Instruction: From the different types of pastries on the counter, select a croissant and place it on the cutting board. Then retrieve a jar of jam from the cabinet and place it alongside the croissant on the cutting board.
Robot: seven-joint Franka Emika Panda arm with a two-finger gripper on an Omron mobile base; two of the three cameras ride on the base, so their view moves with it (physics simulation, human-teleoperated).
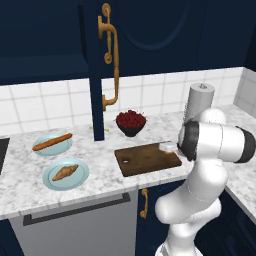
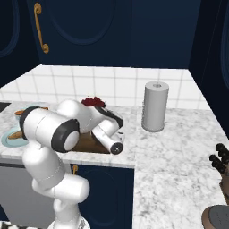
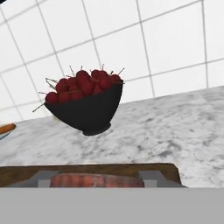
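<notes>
The croissant (image 1: 65, 172) lies on a light blue plate (image 1: 80, 179) at the counter's (image 1: 100, 175) front left. The long bread stick (image 1: 52, 142) rests on a second plate behind it. Further right lies the dark cutting board (image 1: 145, 159), also seen in the hand view (image 3: 26, 173). My gripper (image 1: 167, 147) is low over the board's far right end, shut on the orange-red jar of jam (image 3: 97, 180), whose top shows between the grey fingers (image 3: 152, 177). The navy cabinet door (image 1: 96, 75) with its brass handle (image 1: 114, 60) stands open, edge-on.
A dark bowl of red berries (image 1: 131, 121) (image 3: 85, 103) stands just behind the board. The grey paper-towel roll (image 2: 154, 106) stands to the right by the tiled wall. A knife block (image 2: 221, 161) sits on the right counter arm.
</notes>
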